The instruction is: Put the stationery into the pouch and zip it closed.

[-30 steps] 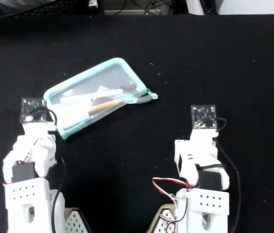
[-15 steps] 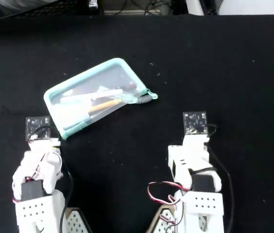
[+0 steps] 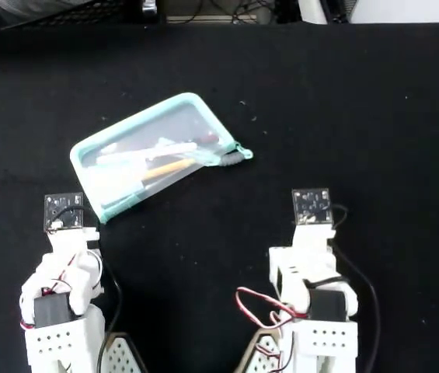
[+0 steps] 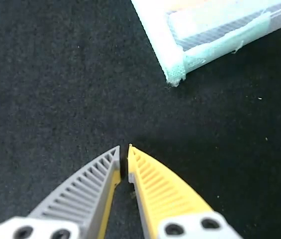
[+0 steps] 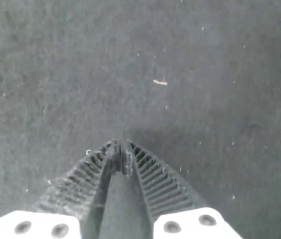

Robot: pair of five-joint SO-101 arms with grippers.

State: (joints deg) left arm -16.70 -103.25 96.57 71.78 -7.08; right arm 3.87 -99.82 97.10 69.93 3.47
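Pouch [image 3: 154, 154] holding stationery [image 3: 166, 165] lies near closed left end effector [image 4: 124, 158]

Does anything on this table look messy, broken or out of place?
Nothing stands out. The pouch lies slanted on the black table, with the pens inside and nothing spilled around it. The left gripper and right gripper are shut, apart from it.

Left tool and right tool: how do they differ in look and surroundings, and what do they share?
The left tool has one grey finger and one yellow; the right tool has two dark ones. A corner of the pouch lies ahead of the left tool, apart from it; black table lies ahead of the right tool. Both are shut, holding nothing.
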